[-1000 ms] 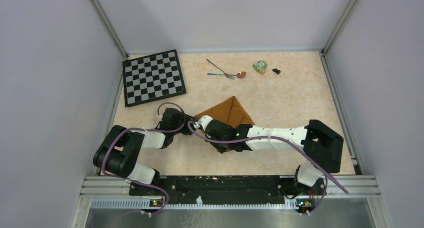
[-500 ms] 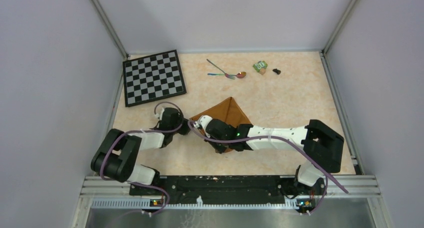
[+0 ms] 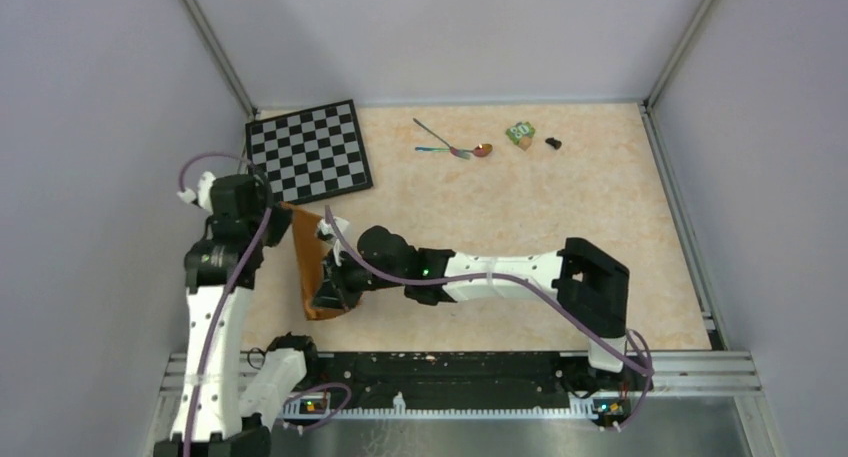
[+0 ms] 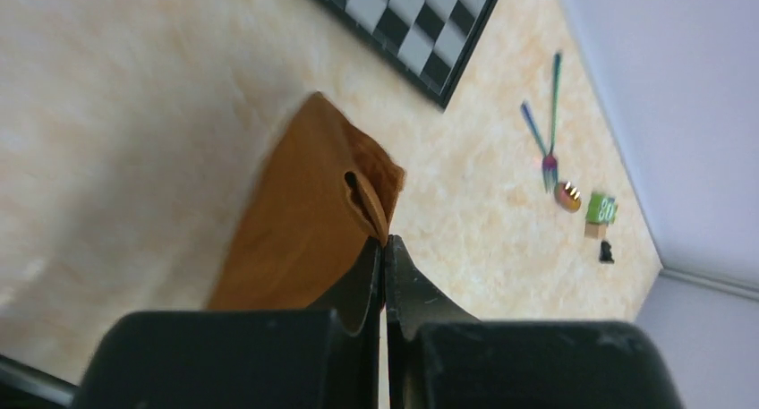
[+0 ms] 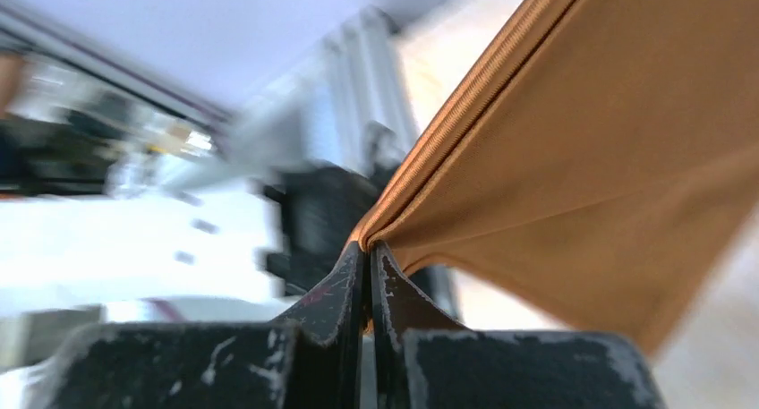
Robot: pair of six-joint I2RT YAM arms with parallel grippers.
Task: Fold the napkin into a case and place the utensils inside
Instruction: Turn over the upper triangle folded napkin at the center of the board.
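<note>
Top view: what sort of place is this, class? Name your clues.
Most likely a robot lab work cell, not a home: plain walls on metal frame rails box in the table, two robot arms are bolted at its near edge, and a chessboard and utensils lie about as props.

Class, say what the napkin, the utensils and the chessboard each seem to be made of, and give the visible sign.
Napkin: woven cloth, probably satin-like; soft sheen, ribbed hem, it drapes in folds.
Utensils: likely metal with an iridescent finish; thin, with a purple-blue-green tint.
Chessboard: flat and stiff, with printed black-and-white squares; perhaps card or plastic, cannot tell.
</note>
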